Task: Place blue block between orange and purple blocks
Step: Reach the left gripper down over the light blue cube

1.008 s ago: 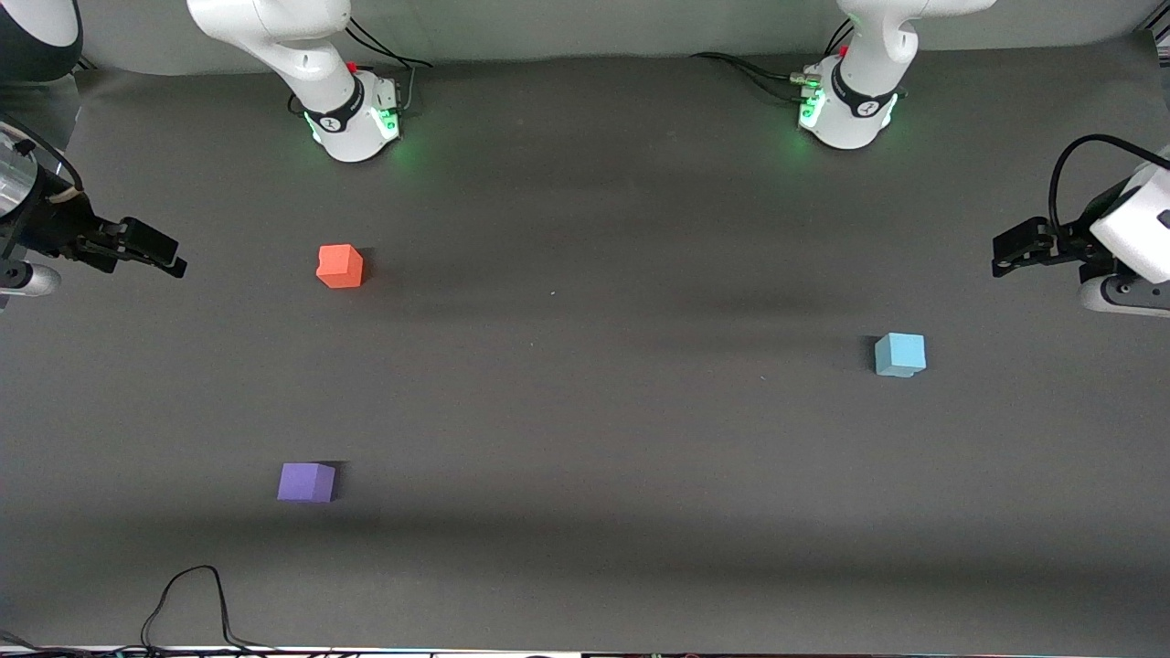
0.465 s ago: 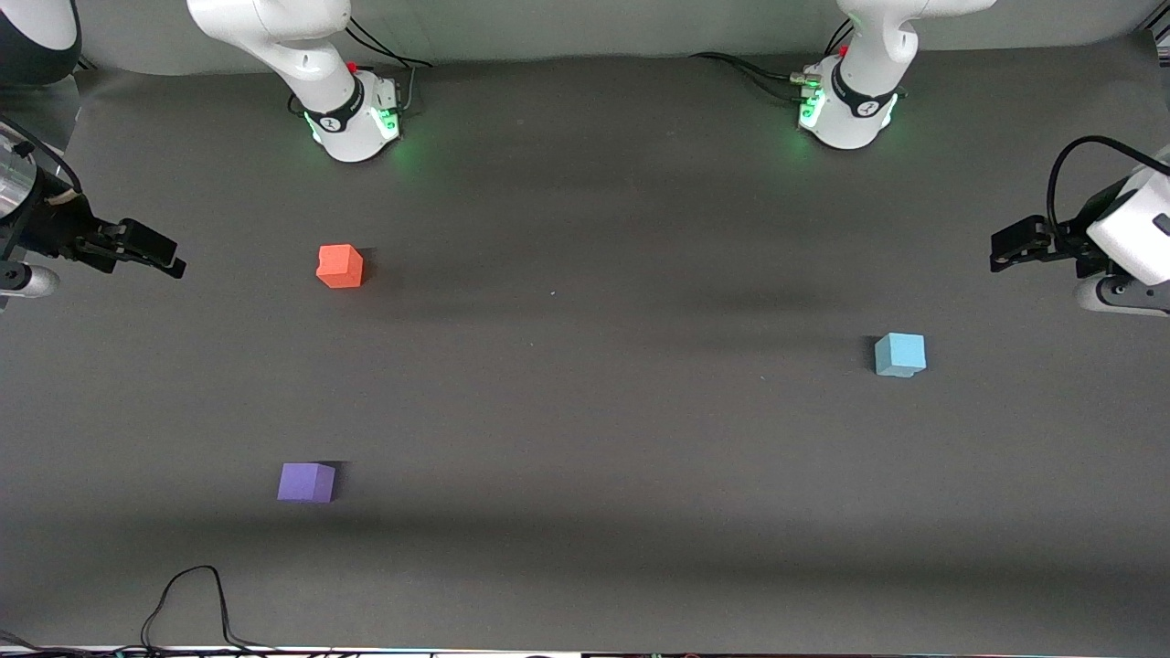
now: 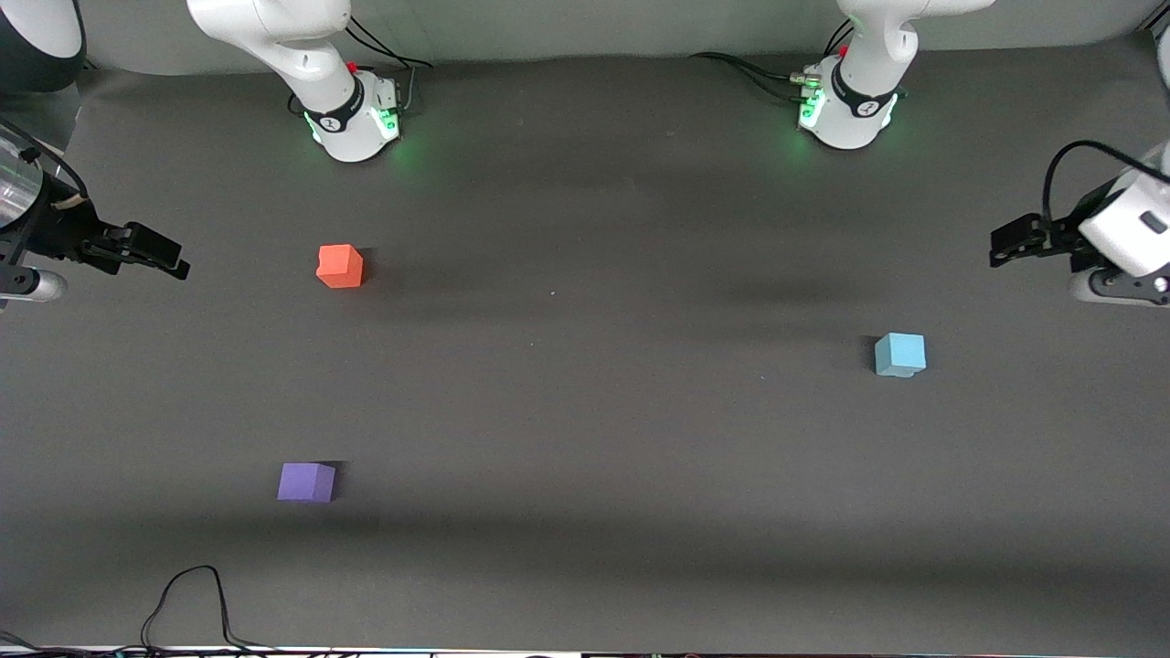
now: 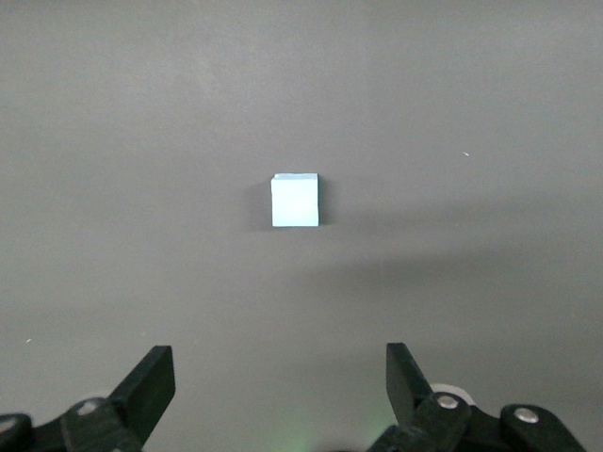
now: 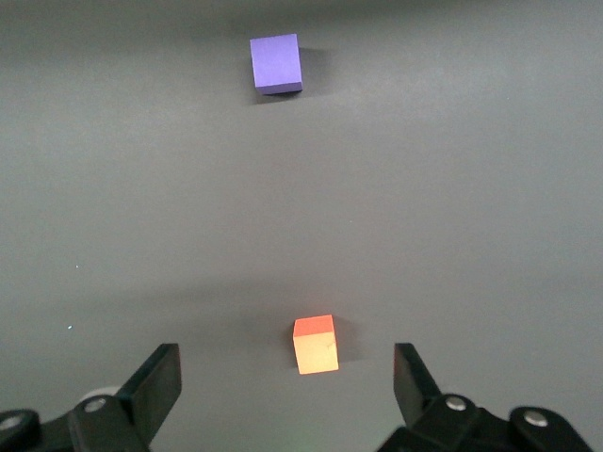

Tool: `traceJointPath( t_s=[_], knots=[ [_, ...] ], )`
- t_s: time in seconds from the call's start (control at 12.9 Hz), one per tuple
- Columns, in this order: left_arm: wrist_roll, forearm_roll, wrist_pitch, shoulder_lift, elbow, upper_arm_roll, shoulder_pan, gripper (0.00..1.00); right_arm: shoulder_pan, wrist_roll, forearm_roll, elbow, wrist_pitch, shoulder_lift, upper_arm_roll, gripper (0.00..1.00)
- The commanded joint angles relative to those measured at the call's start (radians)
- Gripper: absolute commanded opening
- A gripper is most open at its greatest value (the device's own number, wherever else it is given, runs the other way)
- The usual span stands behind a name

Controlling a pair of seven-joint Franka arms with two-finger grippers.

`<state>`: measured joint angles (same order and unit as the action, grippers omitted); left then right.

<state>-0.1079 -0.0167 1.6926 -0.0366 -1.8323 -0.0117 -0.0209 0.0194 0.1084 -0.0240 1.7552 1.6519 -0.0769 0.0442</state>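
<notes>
blue block (image 3: 899, 355), orange block (image 3: 340, 266), purple block (image 3: 306, 482)

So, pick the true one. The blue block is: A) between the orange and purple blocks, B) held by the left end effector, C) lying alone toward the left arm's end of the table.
C: the blue block sits alone on the table, ungrasped.

Illumination is even and moderate across the dark matte bench (image 3: 585, 411), with no glare. Broad soft shadow bands cross the front view. The orange block (image 3: 340, 266), purple block (image 3: 306, 482) and blue block (image 3: 899, 355) each cast a short soft shadow. Green indicator lights glow at both arm bases. Both wrist views are sharp on the blocks; the nearer end effector fingers (image 4: 151, 384) appear slightly soft.
</notes>
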Motion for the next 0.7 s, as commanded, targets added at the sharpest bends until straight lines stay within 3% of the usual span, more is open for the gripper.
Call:
traceJointPath(
  t_s=[0.0, 0.31, 0.62],
  knots=[
    [-0.019, 0.011, 0.181, -0.036, -0.194, 0.003, -0.001, 1.00, -0.001, -0.006, 0.001, 0.012, 0.002, -0.006, -0.004, 1.00],
    [-0.019, 0.009, 0.494, 0.062, -0.369, 0.003, 0.001, 1.00, -0.001, -0.006, 0.001, 0.030, -0.006, -0.014, -0.004, 1.00],
    [-0.019, 0.009, 0.731, 0.234, -0.406, 0.003, 0.010, 1.00, -0.001, 0.008, 0.001, 0.030, -0.006, -0.015, -0.006, 1.00]
  ],
)
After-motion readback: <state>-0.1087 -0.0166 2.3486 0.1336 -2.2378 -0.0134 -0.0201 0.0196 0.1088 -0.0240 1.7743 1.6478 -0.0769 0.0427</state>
